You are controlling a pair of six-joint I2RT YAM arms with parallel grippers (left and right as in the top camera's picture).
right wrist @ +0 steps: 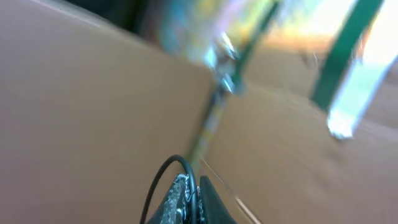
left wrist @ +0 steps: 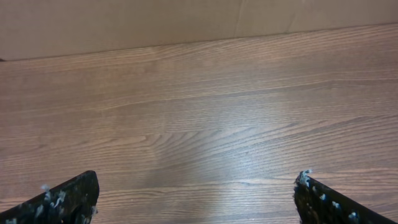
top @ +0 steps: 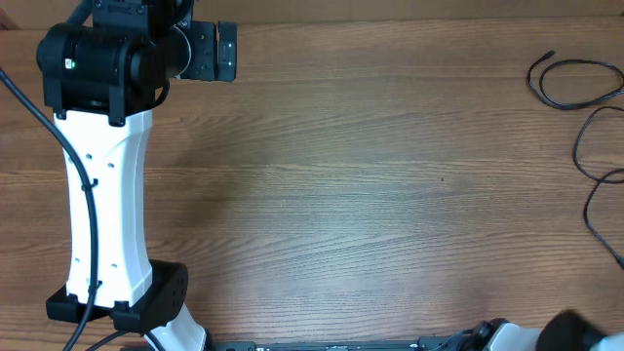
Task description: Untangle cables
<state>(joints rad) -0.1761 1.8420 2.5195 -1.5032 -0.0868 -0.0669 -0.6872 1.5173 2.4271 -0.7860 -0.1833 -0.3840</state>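
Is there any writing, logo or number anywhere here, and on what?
None readable: the white and black robot arm, the brown wooden table and the thin black cables show no lettering.
The colourful background in the right wrist view is too blurred to read.

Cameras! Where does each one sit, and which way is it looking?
Overhead: above the table, looking straight down; shows the left arm, left gripper, cables far right.
Left wrist: on the left arm, looking forward and down at table wood and a cardboard wall; its open fingers show in the bottom corners.
Right wrist: on the right arm, tilted, blurry, facing brown cardboard; the shut right gripper and a thin black cord show.
Shared: overhead and left wrist both see the table and left gripper.
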